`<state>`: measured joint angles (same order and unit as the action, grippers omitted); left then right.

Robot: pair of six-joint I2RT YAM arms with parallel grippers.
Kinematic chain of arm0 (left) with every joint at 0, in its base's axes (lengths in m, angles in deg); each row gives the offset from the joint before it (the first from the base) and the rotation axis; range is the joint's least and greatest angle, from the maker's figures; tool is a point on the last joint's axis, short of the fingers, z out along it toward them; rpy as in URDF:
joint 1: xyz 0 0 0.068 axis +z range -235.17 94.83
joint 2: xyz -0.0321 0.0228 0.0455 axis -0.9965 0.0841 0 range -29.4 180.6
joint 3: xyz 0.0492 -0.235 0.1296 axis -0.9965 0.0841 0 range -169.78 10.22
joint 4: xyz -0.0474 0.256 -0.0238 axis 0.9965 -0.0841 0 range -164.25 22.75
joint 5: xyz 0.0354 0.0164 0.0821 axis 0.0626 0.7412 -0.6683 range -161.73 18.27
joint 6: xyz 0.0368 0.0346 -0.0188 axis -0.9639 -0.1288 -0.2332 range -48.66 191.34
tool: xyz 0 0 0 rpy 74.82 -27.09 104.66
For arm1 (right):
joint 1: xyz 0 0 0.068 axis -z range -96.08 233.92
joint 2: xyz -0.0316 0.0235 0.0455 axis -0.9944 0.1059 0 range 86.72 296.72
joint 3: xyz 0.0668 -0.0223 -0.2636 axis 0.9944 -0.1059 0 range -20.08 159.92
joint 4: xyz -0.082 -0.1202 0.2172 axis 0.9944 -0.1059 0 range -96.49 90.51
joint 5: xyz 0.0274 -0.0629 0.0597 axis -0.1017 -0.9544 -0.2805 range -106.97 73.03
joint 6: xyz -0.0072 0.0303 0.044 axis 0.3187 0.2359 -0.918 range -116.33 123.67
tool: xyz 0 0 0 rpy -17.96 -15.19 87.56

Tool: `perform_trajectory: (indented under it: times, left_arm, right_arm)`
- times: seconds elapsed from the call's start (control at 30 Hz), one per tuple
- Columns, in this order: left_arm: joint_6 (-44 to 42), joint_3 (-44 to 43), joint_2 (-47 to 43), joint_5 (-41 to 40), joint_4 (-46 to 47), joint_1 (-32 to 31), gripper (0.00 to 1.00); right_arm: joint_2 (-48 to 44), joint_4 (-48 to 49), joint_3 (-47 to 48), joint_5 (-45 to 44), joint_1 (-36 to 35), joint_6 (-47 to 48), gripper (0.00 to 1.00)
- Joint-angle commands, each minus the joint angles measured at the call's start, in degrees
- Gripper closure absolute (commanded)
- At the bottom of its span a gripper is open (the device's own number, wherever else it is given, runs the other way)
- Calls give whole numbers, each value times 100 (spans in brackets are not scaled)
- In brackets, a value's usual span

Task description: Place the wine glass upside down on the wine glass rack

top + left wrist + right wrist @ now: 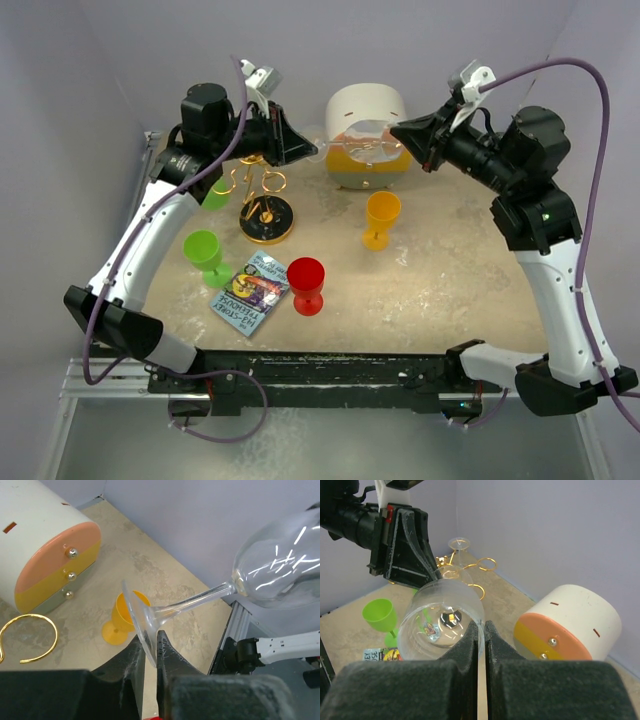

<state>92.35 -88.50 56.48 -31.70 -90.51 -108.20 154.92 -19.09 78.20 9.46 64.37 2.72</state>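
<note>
Risk lies in the double grip: my left gripper (149, 646) pinches the foot of the wine glass (280, 570) and my right gripper (481, 634) clamps its rim. It hangs sideways beside the wine glass rack (262, 203), so opposing pulls could crack it.

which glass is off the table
The clear wine glass, held sideways by left hand and right hand; red goblet, orange goblet and green goblets stand on the table.

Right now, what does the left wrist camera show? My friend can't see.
The left gripper pinches the foot of a clear wine glass held sideways, bowl upper right. Behind are a yellow cup, a white drawer box and a gold rack loop.
</note>
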Motion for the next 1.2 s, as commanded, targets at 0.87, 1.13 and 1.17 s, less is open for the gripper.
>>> perform_trajectory:
  times: [0.87, 1.13, 1.17]
  left_arm:
    - [-1553, -848, -691, -2204, -543, 949, 100]
    - [-2894, -1855, -178, -3680, -802, 628, 100]
    - [-3065, -1931, -127, -3878, -764, 535, 100]
  right_arm:
    - [-1154, -52, -866, -317, 350, 905, 18]
    - [-1298, 296, -2324, -998, 941, 1327, 17]
    - [-1281, 346, -2504, -1023, 1008, 1346, 17]
